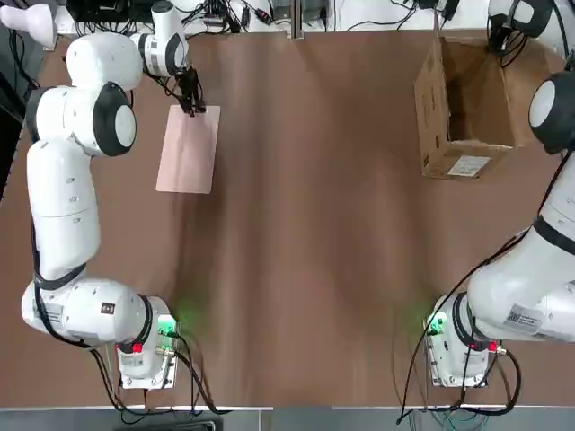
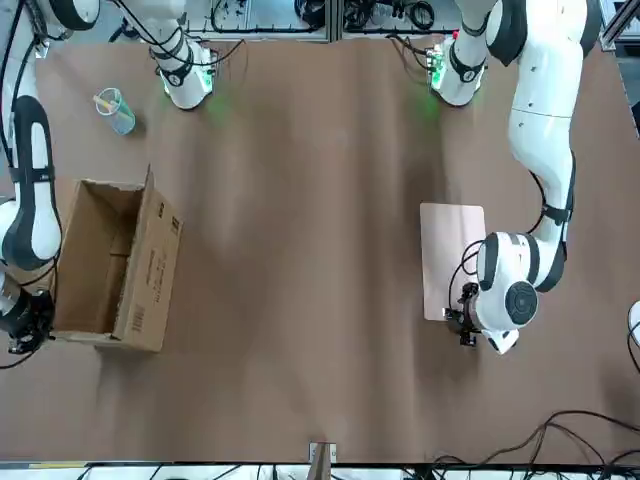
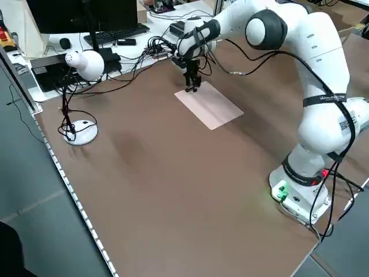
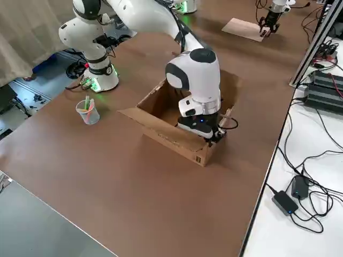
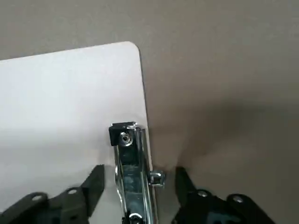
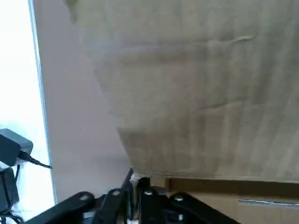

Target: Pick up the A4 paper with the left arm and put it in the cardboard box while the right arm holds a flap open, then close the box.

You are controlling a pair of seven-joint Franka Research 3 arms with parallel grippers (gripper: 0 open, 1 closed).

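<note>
While the A4 paper (image 1: 188, 149) lies flat on the desk (image 1: 305, 224), top: cardboard box (image 1: 463, 108) far right | left wrist: my left gripper (image 5: 135, 186) fingers half-open astride the clip (image 5: 133, 172); I centre before squeezing | right wrist: right gripper (image 6: 138, 198) pinches a flap shut.

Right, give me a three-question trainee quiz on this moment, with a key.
1. True or false: the A4 paper already lies inside the cardboard box.
2. Which gripper is at the paper's metal clip? A) left gripper B) right gripper C) neither
3. Fill in: the right gripper is shut on a ____ of the box.

Key
1. False: the paper lies flat on the table, far from the box.
2. A: its fingers stand on either side of the clip, not yet closed on it.
3. Flap.
</note>
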